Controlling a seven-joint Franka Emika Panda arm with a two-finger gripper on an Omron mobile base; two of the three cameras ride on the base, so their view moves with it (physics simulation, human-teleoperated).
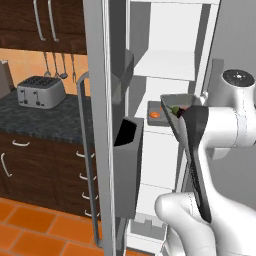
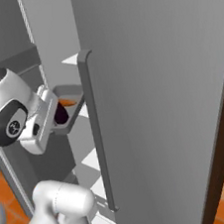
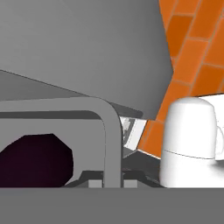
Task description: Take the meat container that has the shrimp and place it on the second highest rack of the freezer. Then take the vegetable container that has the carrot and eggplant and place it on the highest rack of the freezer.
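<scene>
At the open freezer (image 1: 165,60), no readable writing shows anywhere. Nearly closed, the claw (image 3: 113,177) grips the rim of the grey tray (image 1: 172,100) carrying the eggplant (image 3: 35,159) and carrot (image 2: 68,102).

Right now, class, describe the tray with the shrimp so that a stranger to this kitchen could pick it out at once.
Start at the open freezer, the tall white-walled compartment right of the dark counter with the toaster. On a white shelf about halfway up lies a flat grey tray holding one small orange-red shrimp. Unlike the other grey tray, carried beside it with a dark purple eggplant, this one rests on the shelf.
</scene>
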